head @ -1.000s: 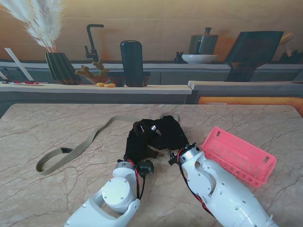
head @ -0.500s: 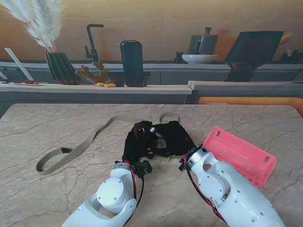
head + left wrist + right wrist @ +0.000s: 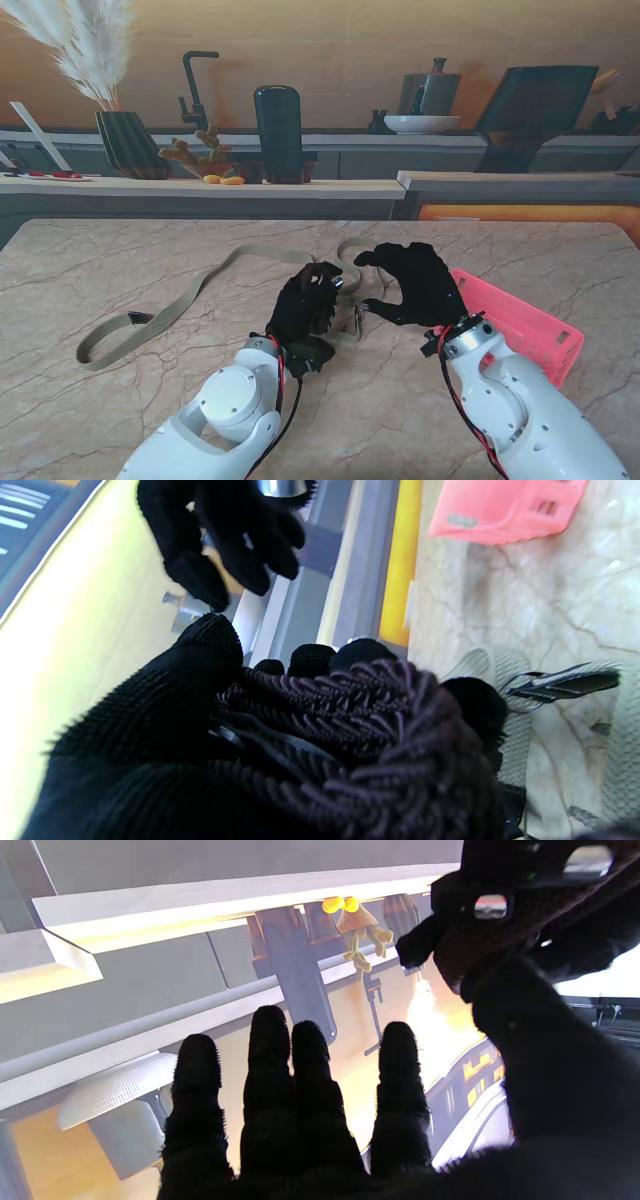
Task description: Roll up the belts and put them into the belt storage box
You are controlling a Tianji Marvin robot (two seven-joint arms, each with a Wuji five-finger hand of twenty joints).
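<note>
An olive webbing belt (image 3: 190, 295) trails across the marble table from a loop at the left to a loose curl in the middle. My left hand (image 3: 305, 305), in a black glove, is curled around a rolled-up dark brown braided belt. In the left wrist view the webbing (image 3: 515, 725) and the metal buckle (image 3: 565, 680) show just past the closed fingers (image 3: 360, 655). My right hand (image 3: 415, 280) hovers open beside it, fingers spread and holding nothing; its fingers (image 3: 295, 1090) stretch out straight. The pink belt storage box (image 3: 525, 330) lies right of that hand, partly hidden by it.
The table's far edge meets a grey counter (image 3: 200, 190) with a vase, a plant and a dark jar. The belt's loop end (image 3: 100, 345) lies at the left. My white forearms (image 3: 230, 410) fill the near side of the table.
My right hand has let go of the bundle by the left hand, moved right and farther off, and spread open. The curl of belt between the hands is now uncovered.
</note>
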